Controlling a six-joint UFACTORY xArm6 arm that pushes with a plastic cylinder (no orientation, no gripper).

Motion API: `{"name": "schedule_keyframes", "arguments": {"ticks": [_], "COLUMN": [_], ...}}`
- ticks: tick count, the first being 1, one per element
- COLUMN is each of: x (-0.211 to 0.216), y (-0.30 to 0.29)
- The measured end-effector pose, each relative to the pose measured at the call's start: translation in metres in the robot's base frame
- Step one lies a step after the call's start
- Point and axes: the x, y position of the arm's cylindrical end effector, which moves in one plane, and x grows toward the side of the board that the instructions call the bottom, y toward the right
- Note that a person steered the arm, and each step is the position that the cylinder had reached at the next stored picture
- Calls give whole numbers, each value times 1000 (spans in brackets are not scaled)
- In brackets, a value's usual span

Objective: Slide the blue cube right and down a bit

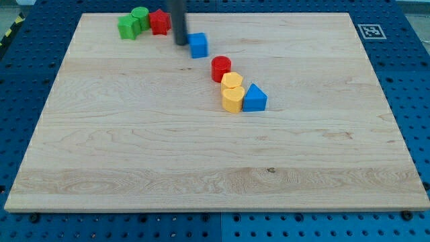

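**Ana:** Wood fills most of the view: a pale wooden board (201, 161) with visible grain, lying on a blue pegboard table (403, 81) dotted with holes. A black-and-white marker tag (370, 31) sits just off the board's upper right corner, and a yellow-and-black striped edge (8, 32) shows at the far upper left.

**Ben:** And the arm?

**Ana:** It ends in a dark rod with no jaws or hand, so nothing spreads or pinches. The rod comes down from the view's top, blurred and cut off by the frame. The robot's tip (181, 43) rests just left of the blue cube (198, 45), close enough that touching or a hair apart cannot be told.

**Ben:** Where is that cube on the board?

**Ana:** Near the view's top, a little left of centre. Below and right of it stands a red cylinder (221, 68). Touching the cylinder's lower right is a yellow block (232, 82), with a second yellow block (232, 99) pressed below it; their shapes are rounded but hard to name. A blue triangular block (254, 99) sits against the lower yellow one.

**Ben:** Anything hidden?

**Ana:** At the top left, a green block (127, 27), a green cylinder (140, 16) and a red block (159, 21) huddle together. The rod stands just right of the red one, covering part of its edge, so its outline stays unclear.
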Motion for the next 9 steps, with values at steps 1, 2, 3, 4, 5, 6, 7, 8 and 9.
{"name": "schedule_keyframes", "arguments": {"ticks": [1, 2, 3, 4, 5, 6, 7, 8, 9], "x": [0, -1, -3, 2, 23, 35, 23, 5, 14], "y": [74, 82, 46, 23, 49, 73, 53, 55, 80]}}
